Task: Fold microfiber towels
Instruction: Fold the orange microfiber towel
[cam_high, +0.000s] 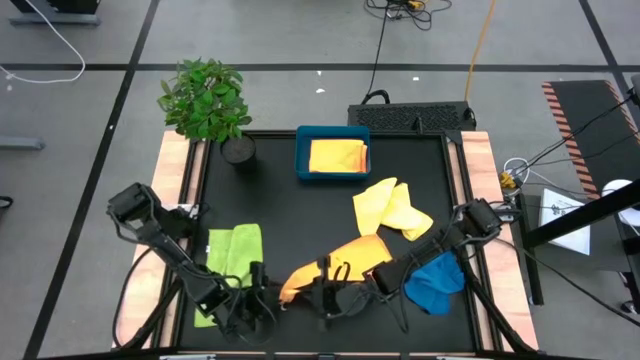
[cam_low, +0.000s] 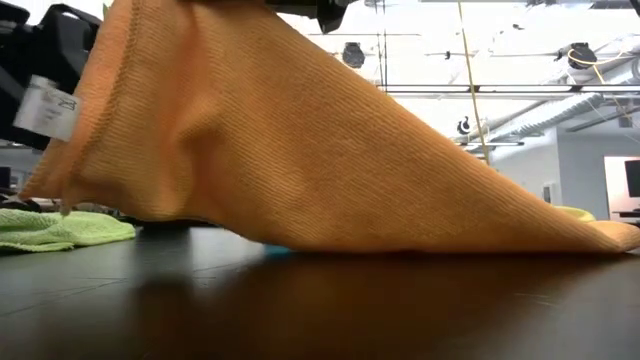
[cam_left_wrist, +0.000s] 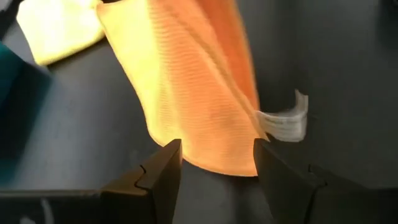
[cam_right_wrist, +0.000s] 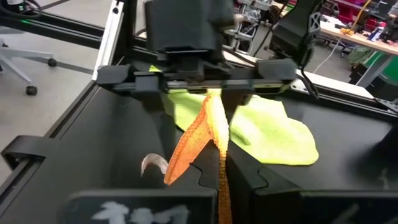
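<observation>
Black table (cam_high: 300, 215) | R gripper (cam_right_wrist: 219, 163) pinches ribbed orange towel (cam_low: 280, 150) (tented) | L gripper (cam_left_wrist: 217, 163) open

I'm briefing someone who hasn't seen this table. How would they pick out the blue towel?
On the black table, go to the near right corner, beside the right arm. The crumpled blue microfiber towel lies there by itself, just right of the lifted orange towel, and is the only blue cloth.
</observation>
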